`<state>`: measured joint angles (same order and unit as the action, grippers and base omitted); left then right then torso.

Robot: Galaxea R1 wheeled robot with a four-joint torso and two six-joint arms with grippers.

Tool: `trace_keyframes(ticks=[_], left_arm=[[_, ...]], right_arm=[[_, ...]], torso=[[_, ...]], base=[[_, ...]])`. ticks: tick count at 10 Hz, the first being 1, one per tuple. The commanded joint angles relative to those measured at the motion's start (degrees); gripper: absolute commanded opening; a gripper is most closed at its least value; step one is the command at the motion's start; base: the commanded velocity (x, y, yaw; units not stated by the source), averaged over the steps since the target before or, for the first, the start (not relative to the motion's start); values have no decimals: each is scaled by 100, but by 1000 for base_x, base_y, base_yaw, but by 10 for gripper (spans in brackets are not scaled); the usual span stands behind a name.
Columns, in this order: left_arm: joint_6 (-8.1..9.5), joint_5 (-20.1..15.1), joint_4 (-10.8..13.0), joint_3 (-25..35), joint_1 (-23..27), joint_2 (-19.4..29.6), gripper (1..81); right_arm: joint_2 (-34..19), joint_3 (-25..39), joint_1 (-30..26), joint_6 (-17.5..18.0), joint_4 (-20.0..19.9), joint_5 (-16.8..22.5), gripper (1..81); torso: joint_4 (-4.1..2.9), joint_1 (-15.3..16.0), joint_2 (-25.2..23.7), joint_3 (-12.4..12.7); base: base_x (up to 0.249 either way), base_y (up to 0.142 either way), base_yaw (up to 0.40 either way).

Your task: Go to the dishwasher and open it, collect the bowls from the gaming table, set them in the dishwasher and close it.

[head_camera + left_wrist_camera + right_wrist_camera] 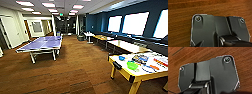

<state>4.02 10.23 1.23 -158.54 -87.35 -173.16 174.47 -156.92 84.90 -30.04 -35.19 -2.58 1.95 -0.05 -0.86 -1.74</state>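
the long white-topped gaming table with its yellow and black edge (130,75) stood near on my right, a small blue plastic bowl (121,58) and a green one (132,65) lying uncollected on it. brown wood-grain floor (180,25) lay beneath my wrists. i could not tell how my grippers stood.

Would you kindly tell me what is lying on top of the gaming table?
On the gaming table: a blue bowl, a green bowl and flat colourful game boxes. Items farther right are indistinct.
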Motion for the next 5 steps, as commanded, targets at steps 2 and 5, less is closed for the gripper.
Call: trace_keyframes(ticks=[2,5], left_arm=[[-42,-249,184,-11,275,9,811],[-42,-258,202,-28,283,-9,811]], right_arm=[[29,13,-337,-28,4,364,811],[29,4,-345,-28,4,364,811]], torso=[[0,5,0,0],[0,5,0,0]], base=[[0,0,-381],[0,0,-381]])
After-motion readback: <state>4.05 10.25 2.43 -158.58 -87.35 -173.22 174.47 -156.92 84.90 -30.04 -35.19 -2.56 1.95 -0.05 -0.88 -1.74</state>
